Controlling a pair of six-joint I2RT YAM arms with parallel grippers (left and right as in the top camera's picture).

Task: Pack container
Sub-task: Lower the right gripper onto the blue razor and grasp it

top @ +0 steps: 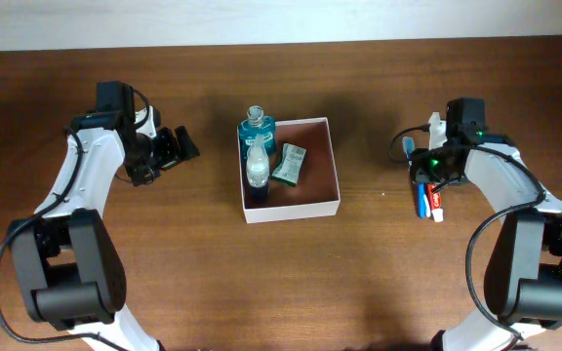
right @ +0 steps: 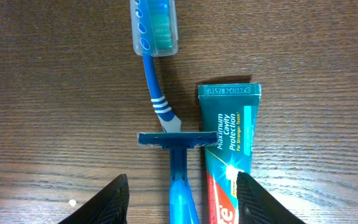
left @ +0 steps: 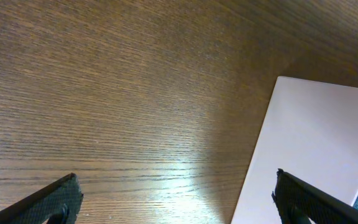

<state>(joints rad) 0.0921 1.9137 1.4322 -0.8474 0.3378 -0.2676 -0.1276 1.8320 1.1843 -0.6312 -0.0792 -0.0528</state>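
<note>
**At table centre: container between two released grippers**

At the middle of the brown wooden table (top: 291, 292), seen from overhead, sits the container (top: 293, 209), a square shallow box with thin white walls and a reddish-brown floor. It lies between my two arms and apart from both. Along its left side are a teal bottle (top: 257, 125) and a clear bottle (top: 258, 166). A small green packet (top: 289, 164) lies near its centre.

To the left of the box, my left gripper (top: 183, 144) is spread wide and holds nothing. Its wrist camera shows one dark fingertip in each lower corner, the left one over bare wood, the right one over the container's wall. The container's white outer wall fills the right side of that view.

To the right of the box, my right gripper (right: 182, 205) hangs over three toiletries lying on the table, its jaws apart and gripping nothing. A blue razor (right: 179, 168) lies between the fingers, its head crosswise. Just beside it on the right is a teal and red toothpaste tube (right: 229, 137), which the razor's head touches at the edge. Beyond the razor lies a blue and white toothbrush (right: 156, 68) with a clear cap over its bristles. Its handle runs on under the razor's head.
</note>
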